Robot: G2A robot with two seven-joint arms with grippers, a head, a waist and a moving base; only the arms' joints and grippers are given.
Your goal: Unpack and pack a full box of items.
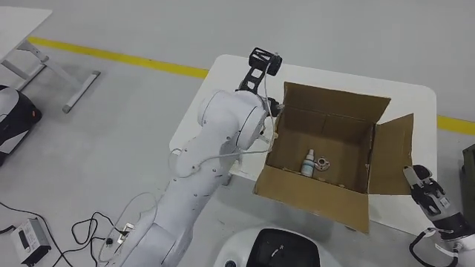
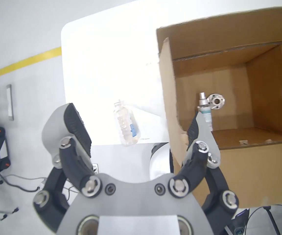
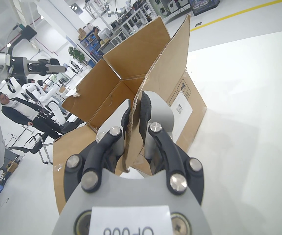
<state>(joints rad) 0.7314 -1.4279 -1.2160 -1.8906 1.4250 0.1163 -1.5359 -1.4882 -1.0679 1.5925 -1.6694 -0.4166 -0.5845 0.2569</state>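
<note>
1. The left gripper [image 2: 133,113] is held wide open and empty above the table [image 2: 94,62], just outside the left wall of the box [image 1: 334,130].
2. The right gripper [image 3: 136,106] is clamped on the edge of the box's right flap [image 3: 165,69].
3. A spray bottle [image 2: 205,114] and a metal flange [image 2: 217,100] are seen close together on the box floor. The spray bottle lies on its side.
4. A clear bottle [image 2: 126,125] is laid on its side on the table, beside the box.
5. The left gripper is judged nearer to both bottles. For the boxed items, the left wall would have to be cleared from above.

Cropped code sticker [image 3: 130,221] on right hand [image 3: 136,105]
</note>
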